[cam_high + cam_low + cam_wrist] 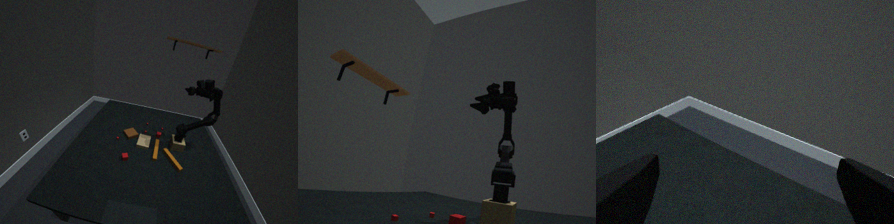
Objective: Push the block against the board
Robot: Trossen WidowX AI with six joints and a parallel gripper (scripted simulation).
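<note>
A flat brown square block (130,132) lies on the dark table, left of the pale tray, in the top view. Two long, narrow orange pieces lie right of the tray: one orange bar (156,149) is nearly upright in the picture, the other orange bar (172,159) slants down to the right. Which piece is the board I cannot tell for sure. The brown block touches neither bar. My gripper (187,90) (472,102) (748,159) is open and empty, raised high above the table and far from all of these. The wrist view shows none of the pieces.
A pale shallow tray (144,146) lies between the brown block and the bars. A red cube (125,156) lies in front, another red cube (158,134) (457,219) behind the bars, with several tiny red cubes farther back. The arm stands on a wooden box (178,147) (497,214). A shelf (192,43) (369,73) hangs on the wall.
</note>
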